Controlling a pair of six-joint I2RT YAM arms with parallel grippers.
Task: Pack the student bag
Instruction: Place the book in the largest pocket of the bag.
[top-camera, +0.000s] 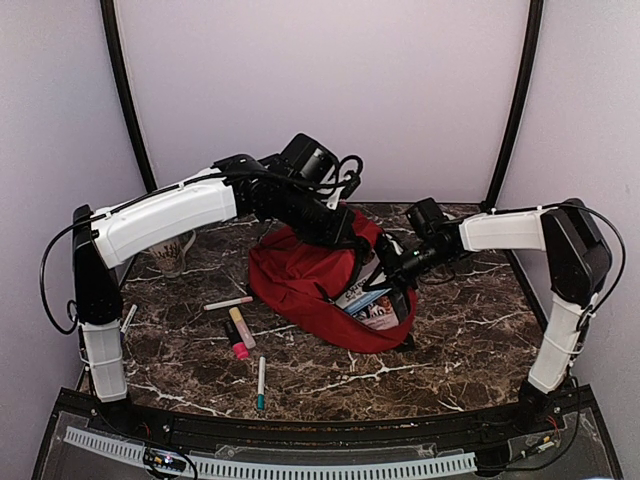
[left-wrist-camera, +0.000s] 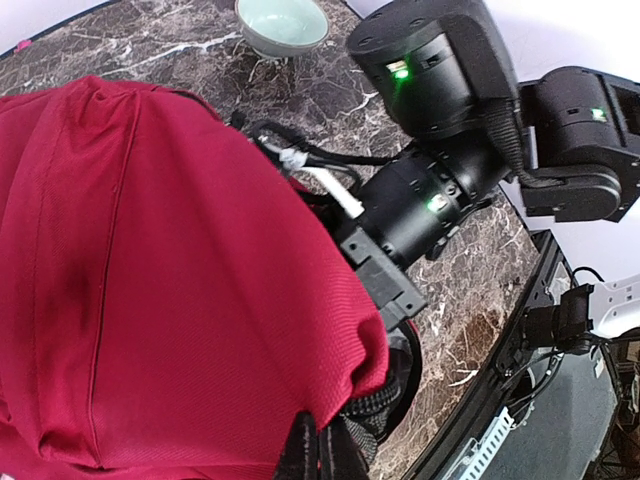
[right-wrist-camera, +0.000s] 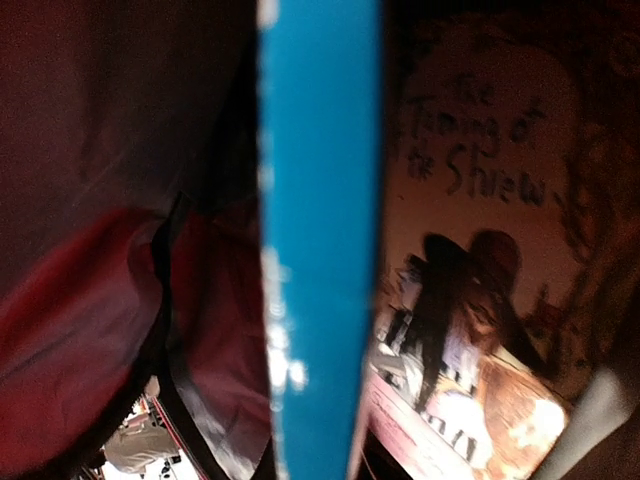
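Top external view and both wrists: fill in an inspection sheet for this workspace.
Surface: dark marble table, white veins.
Job's things: student bag lies centre, mouth towards the right arm, books inside.
Clutter: mug; bowl; loose markers left of the bag.
Grippers: left gripper shut on the bag's raised rim; right gripper shut at the mouth, blue book before its camera, grip unconfirmed.
Cables: black loops off both arms.
Surroundings: pale walls, black poles.
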